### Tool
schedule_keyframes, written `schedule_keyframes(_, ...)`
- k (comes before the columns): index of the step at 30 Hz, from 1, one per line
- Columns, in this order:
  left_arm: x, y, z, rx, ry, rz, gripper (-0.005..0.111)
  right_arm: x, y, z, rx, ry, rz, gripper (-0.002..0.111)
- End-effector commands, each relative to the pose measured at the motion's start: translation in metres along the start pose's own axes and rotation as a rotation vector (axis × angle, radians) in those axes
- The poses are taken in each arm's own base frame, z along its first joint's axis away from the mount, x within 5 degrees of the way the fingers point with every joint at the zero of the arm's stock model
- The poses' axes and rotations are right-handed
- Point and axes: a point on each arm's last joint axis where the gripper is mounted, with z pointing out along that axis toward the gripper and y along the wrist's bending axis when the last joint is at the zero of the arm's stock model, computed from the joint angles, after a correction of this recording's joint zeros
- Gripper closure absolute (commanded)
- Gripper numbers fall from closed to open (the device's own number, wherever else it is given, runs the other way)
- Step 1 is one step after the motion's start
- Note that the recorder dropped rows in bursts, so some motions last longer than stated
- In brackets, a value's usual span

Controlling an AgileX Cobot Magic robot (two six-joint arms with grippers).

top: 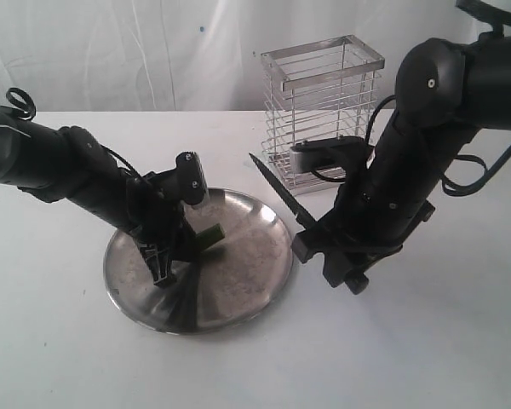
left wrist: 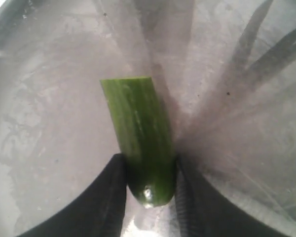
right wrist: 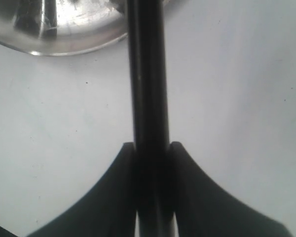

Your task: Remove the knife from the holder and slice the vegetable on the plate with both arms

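The dark green vegetable (left wrist: 140,143) lies on the steel plate (left wrist: 49,98), its cut end pointing away from my left gripper (left wrist: 149,173). That gripper is shut on its rounded end. In the exterior view the vegetable (top: 210,235) sits near the plate's (top: 255,281) middle, with the left gripper (top: 187,245) low over it. My right gripper (right wrist: 151,153) is shut on the black knife (right wrist: 147,74). The knife (top: 277,189) slants up and left over the plate's right rim, held by the right gripper (top: 313,241). Behind it stands the silver wire holder (top: 324,102).
White tabletop (top: 426,341) surrounds the plate. A white curtain (top: 111,51) hangs behind. The right arm's wrist and cables crowd the holder's front. The plate's rim (right wrist: 64,29) shows beyond the knife in the right wrist view.
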Motion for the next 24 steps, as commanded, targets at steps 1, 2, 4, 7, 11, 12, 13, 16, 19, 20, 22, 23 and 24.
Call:
schedule_keyframes(1, 0.000, -0.005, 0.000, 0.060, -0.008, -0.023, 0.090, -0.002, -0.001, 0.000, 0.001, -0.024, 0.012, 0.108)
schedule_keyframes(2, 0.000, -0.005, 0.000, 0.060, -0.008, -0.023, 0.086, -0.002, -0.002, 0.000, 0.002, -0.027, 0.012, 0.108)
schedule_keyframes(4, 0.000, -0.005, 0.000, 0.060, -0.008, -0.023, 0.078, -0.002, -0.002, 0.000, 0.002, -0.027, 0.012, 0.108)
schedule_keyframes(7, 0.000, -0.005, 0.000, 0.060, -0.007, -0.042, 0.065, -0.002, -0.001, 0.000, 0.000, -0.027, 0.013, 0.108)
schedule_keyframes(11, -0.001, -0.005, 0.000, 0.057, -0.008, -0.091, 0.052, -0.002, -0.001, 0.000, 0.000, -0.025, 0.013, 0.108)
schedule_keyframes(12, -0.001, -0.004, 0.000, 0.052, -0.009, -0.104, 0.050, -0.002, -0.001, 0.000, -0.001, -0.023, 0.013, 0.108)
schedule_keyframes(13, -0.001, -0.004, 0.000, 0.046, -0.009, -0.109, 0.048, -0.001, -0.001, 0.000, -0.001, -0.021, 0.013, 0.108)
schedule_keyframes(16, 0.000, -0.002, 0.000, 0.032, -0.008, -0.122, 0.047, -0.001, -0.001, 0.000, -0.002, -0.017, 0.013, 0.108)
schedule_keyframes(19, -0.004, -0.003, -0.006, 0.032, -0.018, -0.118, 0.048, -0.001, -0.001, 0.000, -0.003, -0.014, 0.013, 0.108)
schedule_keyframes(20, -0.006, -0.003, -0.009, 0.036, -0.025, -0.115, 0.048, 0.000, -0.001, 0.000, -0.004, -0.006, 0.013, 0.108)
schedule_keyframes(22, -0.010, -0.002, -0.017, 0.025, -0.041, -0.106, 0.048, 0.003, 0.000, 0.000, -0.011, 0.025, 0.013, 0.108)
schedule_keyframes(23, -0.014, -0.001, -0.023, 0.013, -0.051, -0.100, 0.048, 0.005, 0.001, 0.000, -0.015, 0.042, 0.011, 0.108)
schedule_keyframes(24, -0.017, -0.001, -0.030, -0.001, -0.064, -0.093, 0.048, 0.007, 0.003, -0.002, -0.024, 0.067, 0.006, 0.108)
